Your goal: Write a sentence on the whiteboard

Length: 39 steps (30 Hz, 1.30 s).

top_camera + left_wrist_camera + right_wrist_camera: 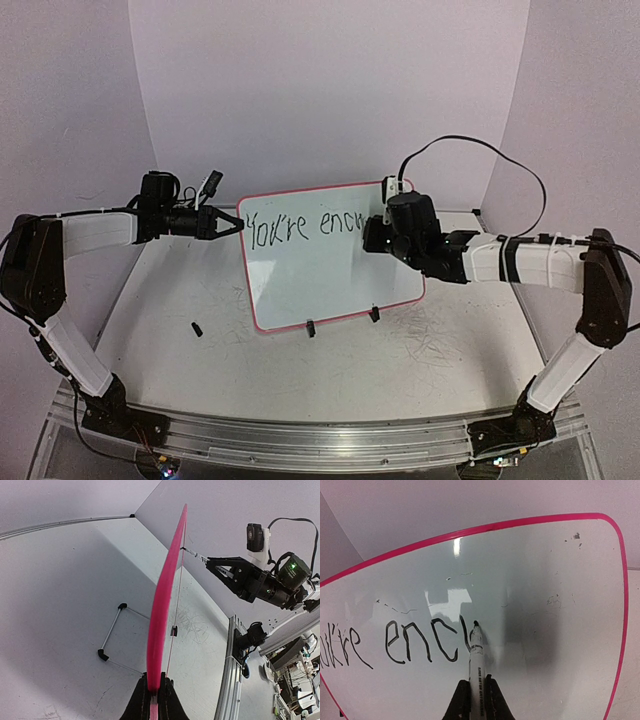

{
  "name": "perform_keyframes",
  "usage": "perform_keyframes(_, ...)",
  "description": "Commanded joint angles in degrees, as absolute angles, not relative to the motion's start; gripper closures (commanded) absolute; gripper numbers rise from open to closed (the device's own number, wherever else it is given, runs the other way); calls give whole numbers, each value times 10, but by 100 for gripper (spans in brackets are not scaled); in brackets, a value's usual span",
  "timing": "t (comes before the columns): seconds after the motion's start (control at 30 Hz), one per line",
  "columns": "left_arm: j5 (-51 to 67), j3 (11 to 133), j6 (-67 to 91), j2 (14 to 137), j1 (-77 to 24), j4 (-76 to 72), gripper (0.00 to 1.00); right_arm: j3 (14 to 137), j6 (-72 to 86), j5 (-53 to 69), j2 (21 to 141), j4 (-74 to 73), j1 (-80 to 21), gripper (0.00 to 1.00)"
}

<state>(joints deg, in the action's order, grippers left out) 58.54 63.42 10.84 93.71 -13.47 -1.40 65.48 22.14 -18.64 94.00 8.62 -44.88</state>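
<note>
The whiteboard point(320, 270) stands upright on black clip feet, its red-pink rim facing the arms. The sentence point(295, 228) in black marker reads "You're enc" plus a part-drawn stroke; in the right wrist view point(420, 642) it ends beside the pen tip. My left gripper point(232, 225) is shut on the whiteboard's left rim point(162, 605), seen edge-on in the left wrist view point(154, 690). My right gripper point(478, 690) is shut on a white marker point(477, 665) with its black tip touching the board; in the top view the gripper point(375, 232) sits at the board's upper right.
A small black cap point(197, 328) lies on the table left of the board. The wire stand point(112, 635) sits behind the board. An aluminium rail point(300, 435) runs along the near edge. White walls close in the back and sides.
</note>
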Motion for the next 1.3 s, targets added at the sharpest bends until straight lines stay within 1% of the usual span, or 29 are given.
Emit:
perform_keyframes(0.0,591,655,95,928,-151,-4,100,688,203,-201,952,104,-444,100)
perform_keyframes(0.23,590,655,95,926,-151,-4,100,689,201,-198,955,103,-443,100)
perform_keyframes(0.67,590,655,95,925,-151,-4,100,648,229,-188,937,85,-443,100)
perform_keyframes(1.03,591,656,95,926,-154,-4,100,600,252,-177,908,73,-444,100)
perform_keyframes(1.27,589,656,95,927,-154,-4,100,602,243,-159,886,73,-444,100)
